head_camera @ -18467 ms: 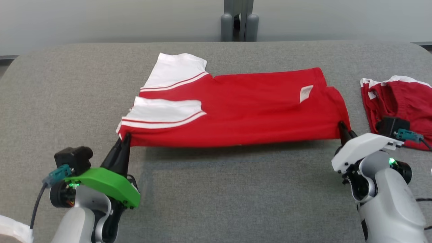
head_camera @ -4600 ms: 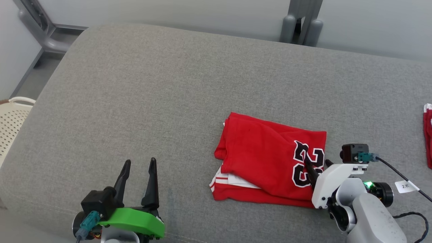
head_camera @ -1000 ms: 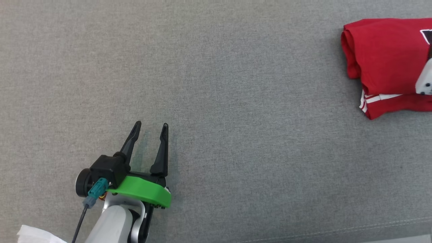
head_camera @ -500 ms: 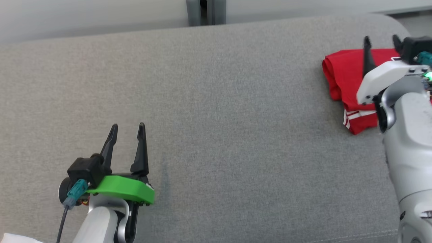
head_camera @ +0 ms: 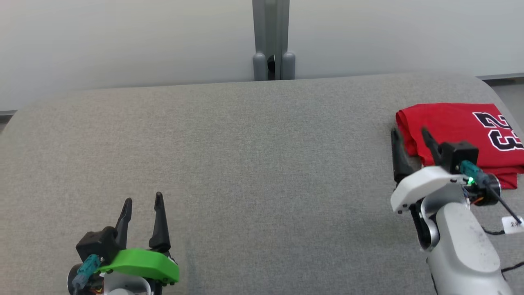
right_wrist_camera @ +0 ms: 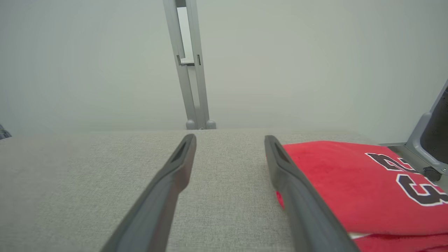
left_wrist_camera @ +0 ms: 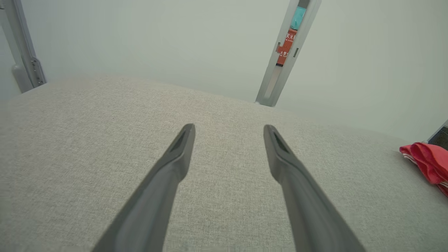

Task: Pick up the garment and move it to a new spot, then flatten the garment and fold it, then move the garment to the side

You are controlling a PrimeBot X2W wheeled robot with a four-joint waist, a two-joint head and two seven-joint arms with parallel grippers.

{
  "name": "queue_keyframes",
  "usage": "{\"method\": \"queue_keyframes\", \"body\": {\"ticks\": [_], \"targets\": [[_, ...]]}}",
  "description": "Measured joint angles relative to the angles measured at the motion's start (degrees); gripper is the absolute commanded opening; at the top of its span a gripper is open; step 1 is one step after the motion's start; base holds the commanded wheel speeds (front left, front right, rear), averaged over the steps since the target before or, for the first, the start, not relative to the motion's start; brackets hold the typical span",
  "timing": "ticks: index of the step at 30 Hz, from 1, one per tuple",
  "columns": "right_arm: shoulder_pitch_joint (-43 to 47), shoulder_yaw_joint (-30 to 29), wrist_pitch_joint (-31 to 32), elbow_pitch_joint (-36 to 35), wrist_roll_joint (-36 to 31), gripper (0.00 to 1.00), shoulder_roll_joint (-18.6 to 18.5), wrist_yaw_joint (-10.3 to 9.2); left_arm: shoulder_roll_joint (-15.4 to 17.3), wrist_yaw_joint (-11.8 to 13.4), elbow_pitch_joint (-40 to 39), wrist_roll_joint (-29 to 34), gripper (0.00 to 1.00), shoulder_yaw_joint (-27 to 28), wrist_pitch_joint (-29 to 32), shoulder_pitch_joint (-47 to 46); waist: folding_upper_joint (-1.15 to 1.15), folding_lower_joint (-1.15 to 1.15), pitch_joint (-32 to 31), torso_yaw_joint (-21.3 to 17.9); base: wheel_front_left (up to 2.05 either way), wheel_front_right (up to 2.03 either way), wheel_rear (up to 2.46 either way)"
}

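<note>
Head view: folded red jersey [head_camera: 450,123] lying at right end of grey worktop [head_camera: 245,143]; set-aside step seemingly done; left fingers [head_camera: 159,221] spread, empty; right fingers [head_camera: 398,157] spread, empty, at jersey's left edge; next, probably just backing clear.

In the head view the folded red garment [head_camera: 450,123] runs off the right edge, and the right gripper [head_camera: 408,131] with its wrist camera [head_camera: 457,155] covers its near corner. The white cable tag [head_camera: 511,224] bears print too small to read, as does the red sign [left_wrist_camera: 286,47] in the left wrist view.
</note>
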Motion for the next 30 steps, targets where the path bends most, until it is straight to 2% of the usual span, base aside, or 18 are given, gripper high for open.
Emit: {"method": "queue_keyframes", "body": {"ticks": [5, 15, 21, 30], "targets": [[8.1, -0.6, -0.3, -6.1, -0.1, 1.00, 0.9, 0.00, -0.3, 0.1, 0.1, 0.1, 1.00, 0.3, 0.0, 1.8, 0.00, 0.00, -1.4, 1.6, 0.00, 0.00, 0.00], [20.7, 2.7, -1.6, -15.3, 6.5, 1.00, 1.1, 0.00, -1.4, -0.1, -0.1, 1.0, 1.00, -0.2, 0.0, 4.0, 0.00, 0.00, -2.9, 2.8, 0.00, 0.00, 0.00], [23.5, 4.0, -0.6, -19.0, 7.9, 1.00, 1.1, 0.00, -1.4, 0.0, -0.4, 1.4, 1.00, 0.2, 0.0, 5.0, 0.00, 0.00, -3.5, 2.3, 0.00, 0.00, 0.00], [24.6, 3.5, 0.3, -20.0, 7.3, 1.00, 1.1, 0.00, -1.3, 0.5, 0.1, 2.0, 1.00, 0.0, 0.0, 5.1, 0.00, 0.00, -3.6, 2.5, 0.00, 0.00, 0.00]]}}
